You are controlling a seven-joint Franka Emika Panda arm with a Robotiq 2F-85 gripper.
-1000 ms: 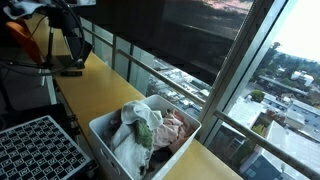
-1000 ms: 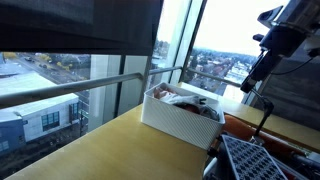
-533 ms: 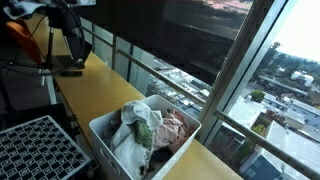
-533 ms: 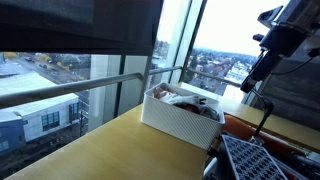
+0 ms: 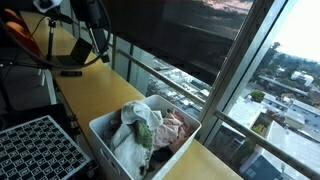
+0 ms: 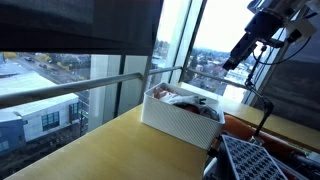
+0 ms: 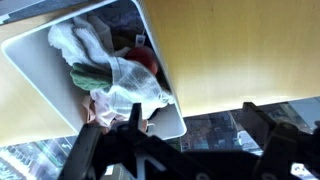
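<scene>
The gripper (image 7: 175, 150) hangs high over the table (image 7: 240, 50), its two fingers (image 7: 85, 150) spread wide with nothing between them. From up there its camera looks straight down on the white bin (image 7: 162, 62). In an exterior view the bin (image 6: 175, 120) sits by the window, at the table's far edge. Clothes (image 7: 115, 75) are heaped inside, and the walls keep them from spilling
</scene>
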